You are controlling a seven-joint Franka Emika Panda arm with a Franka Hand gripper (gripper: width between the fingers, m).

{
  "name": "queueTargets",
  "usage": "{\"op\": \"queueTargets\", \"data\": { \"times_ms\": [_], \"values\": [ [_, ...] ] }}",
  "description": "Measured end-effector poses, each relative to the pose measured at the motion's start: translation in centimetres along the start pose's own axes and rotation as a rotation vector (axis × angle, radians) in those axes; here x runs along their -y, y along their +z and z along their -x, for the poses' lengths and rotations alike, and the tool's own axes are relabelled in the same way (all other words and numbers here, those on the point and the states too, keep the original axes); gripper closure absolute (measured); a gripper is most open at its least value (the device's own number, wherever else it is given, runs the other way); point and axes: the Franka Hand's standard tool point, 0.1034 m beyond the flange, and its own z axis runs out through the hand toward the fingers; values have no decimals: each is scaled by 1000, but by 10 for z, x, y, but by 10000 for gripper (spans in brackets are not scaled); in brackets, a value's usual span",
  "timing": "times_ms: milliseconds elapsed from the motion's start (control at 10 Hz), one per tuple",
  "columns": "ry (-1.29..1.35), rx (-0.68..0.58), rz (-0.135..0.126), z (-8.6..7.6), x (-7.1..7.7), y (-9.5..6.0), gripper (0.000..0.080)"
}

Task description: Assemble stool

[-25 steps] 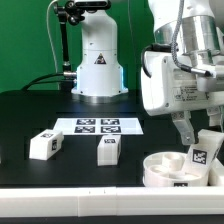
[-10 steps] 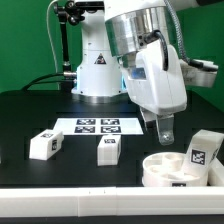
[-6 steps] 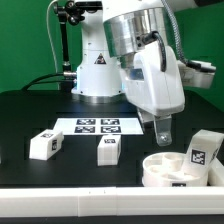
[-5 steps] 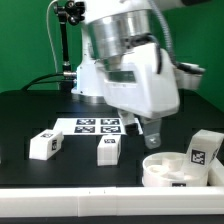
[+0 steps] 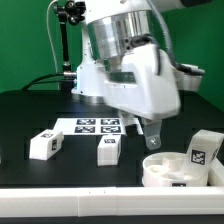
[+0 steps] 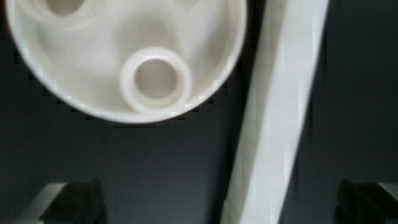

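Up and to the exterior view's left of the seat [image 5: 172, 172], the gripper [image 5: 150, 133] hangs over the black table [image 5: 30, 115], jaws spread and empty. A first leg [image 5: 203, 147] stands tilted in the seat. A second leg [image 5: 108, 149] and a third leg [image 5: 43, 144] lie well to its left.

Seen from the wrist, a long white bar [image 6: 276, 120] lies just beside the seat [image 6: 107, 50]. The fingers [image 6: 68, 200] stand wide apart, holding nothing.

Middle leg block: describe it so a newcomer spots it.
On the black table, find the flat marker board. The leg block stands just in front of it. One other leg lies far to the exterior view's left, a third leg in the round seat.
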Motion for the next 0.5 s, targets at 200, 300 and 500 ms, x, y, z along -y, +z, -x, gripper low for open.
{"op": "queueTargets", "data": {
  "times_ms": [200,300,500],
  "values": [
    [-132,-18,15,-15,-3,-2,150],
    [-190,-41,6,-20,-6,-1,150],
    [-328,-44,15,-21,-7,-1,150]
  ]
}}
